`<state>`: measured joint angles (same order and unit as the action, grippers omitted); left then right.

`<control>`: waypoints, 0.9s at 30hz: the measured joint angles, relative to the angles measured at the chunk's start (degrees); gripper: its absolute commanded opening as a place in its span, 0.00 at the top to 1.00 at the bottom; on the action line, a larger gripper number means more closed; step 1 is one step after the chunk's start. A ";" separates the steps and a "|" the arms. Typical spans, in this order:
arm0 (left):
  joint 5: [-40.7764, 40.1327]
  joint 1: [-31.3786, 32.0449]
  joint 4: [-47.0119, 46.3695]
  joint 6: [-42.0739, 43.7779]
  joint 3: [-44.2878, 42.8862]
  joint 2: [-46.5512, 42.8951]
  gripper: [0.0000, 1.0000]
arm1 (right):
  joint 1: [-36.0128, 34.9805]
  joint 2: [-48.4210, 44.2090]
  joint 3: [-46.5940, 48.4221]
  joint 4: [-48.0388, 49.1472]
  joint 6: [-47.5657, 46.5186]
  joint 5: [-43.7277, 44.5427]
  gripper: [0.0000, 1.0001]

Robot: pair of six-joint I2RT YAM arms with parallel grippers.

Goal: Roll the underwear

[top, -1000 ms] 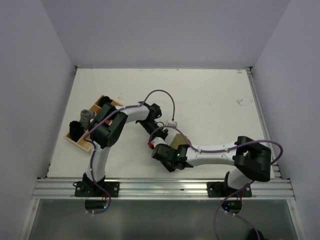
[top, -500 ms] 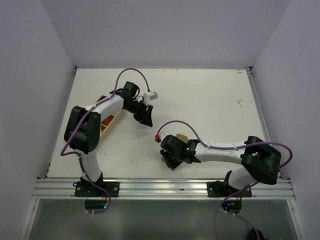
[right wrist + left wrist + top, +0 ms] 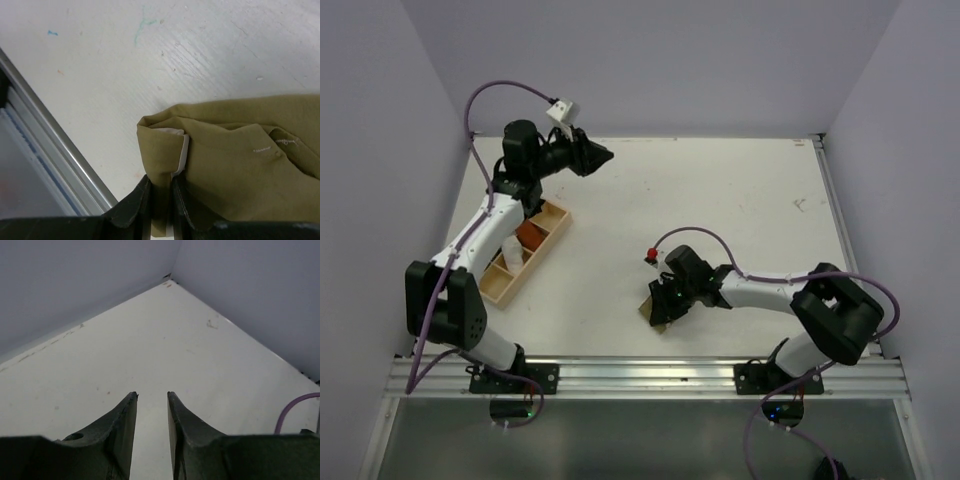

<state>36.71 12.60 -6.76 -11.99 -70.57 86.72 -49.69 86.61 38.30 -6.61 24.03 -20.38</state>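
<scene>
The underwear (image 3: 240, 155) is an olive-khaki cloth lying bunched on the white table, with a paler strip showing inside a rolled fold. My right gripper (image 3: 161, 182) is shut on that fold at the cloth's edge. From above, the underwear (image 3: 657, 317) shows as a small tan patch near the front edge, mostly hidden under the right gripper (image 3: 665, 300). My left gripper (image 3: 605, 155) is raised at the far left, away from the cloth. Its fingers (image 3: 125, 420) stand apart with only bare table between them.
A wooden tray (image 3: 545, 252) with compartments lies at the left, holding an orange-red cloth (image 3: 530, 233) and a white item (image 3: 510, 252). A metal rail (image 3: 45, 125) runs along the near table edge, close to the underwear. Walls close in the back and sides.
The left arm has swung from the table's middle up to the far left corner, and its jaws have narrowed. The right gripper has kept its hold on the cloth, turning a little.
</scene>
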 measured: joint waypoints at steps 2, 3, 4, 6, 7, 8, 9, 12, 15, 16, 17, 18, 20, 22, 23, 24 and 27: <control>6.10 -1.20 -3.91 -4.42 -3.67 4.24 0.75 | 2.47 1.27 -0.79 2.21 0.13 -5.03 0.84; 9.16 -1.86 -5.01 -6.10 -6.08 7.06 0.79 | 3.52 2.01 -1.07 3.19 0.28 -7.34 0.84; 11.43 -2.32 -5.55 -7.08 -8.15 9.86 0.82 | 4.35 2.71 -1.22 4.20 0.33 -9.44 0.84; 13.38 -2.80 -4.94 -6.58 -7.82 12.55 0.82 | 5.46 4.35 -1.29 5.90 0.46 -13.05 0.84; 13.09 -2.69 -4.22 -5.07 -6.03 12.48 0.82 | 5.88 5.33 -1.29 6.84 0.57 -15.02 0.84; 12.74 -2.36 -3.30 -3.28 -3.82 11.85 0.82 | 6.21 6.25 -1.29 7.67 0.59 -16.83 0.84; 12.26 -1.79 -2.69 -1.66 -1.51 10.75 0.81 | 6.51 7.10 -1.25 8.31 0.66 -18.49 0.84; 12.13 0.24 0.26 3.41 2.89 7.43 0.83 | 7.45 8.96 -1.20 9.29 0.79 -22.45 0.86; 12.20 2.51 6.60 12.17 2.93 5.60 0.82 | 8.13 11.17 0.04 8.46 0.46 -25.38 0.86; 11.47 3.45 9.49 15.82 2.97 4.98 0.80 | 8.22 11.89 0.68 7.91 0.28 -26.16 0.86; 11.17 4.35 12.11 18.82 3.06 4.55 0.80 | 8.33 12.55 1.20 7.43 0.09 -27.02 0.86; 10.97 5.73 14.71 22.32 3.50 4.02 0.79 | 8.55 13.03 1.46 7.28 0.02 -27.69 0.86; 11.19 8.63 19.50 28.68 5.40 3.04 0.78 | 9.05 14.12 1.66 7.67 0.55 -29.24 0.87; 13.00 11.13 25.20 35.47 7.80 2.89 0.76 | 9.70 15.91 1.66 9.03 1.62 -31.95 0.87; 13.60 11.91 26.60 36.98 8.37 2.95 0.76 | 10.08 16.94 1.75 9.66 2.23 -33.40 0.87; 14.78 12.28 28.44 39.58 9.18 2.99 0.74 | 10.36 17.73 1.77 10.12 2.73 -34.47 0.87; 17.31 12.63 33.00 47.06 10.54 3.19 0.72 | 10.78 19.17 1.84 11.37 3.43 -36.68 0.87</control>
<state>54.02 25.23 26.24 35.07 -60.03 89.91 -38.92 105.78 40.14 4.75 27.46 -57.06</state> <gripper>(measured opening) 0.267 0.215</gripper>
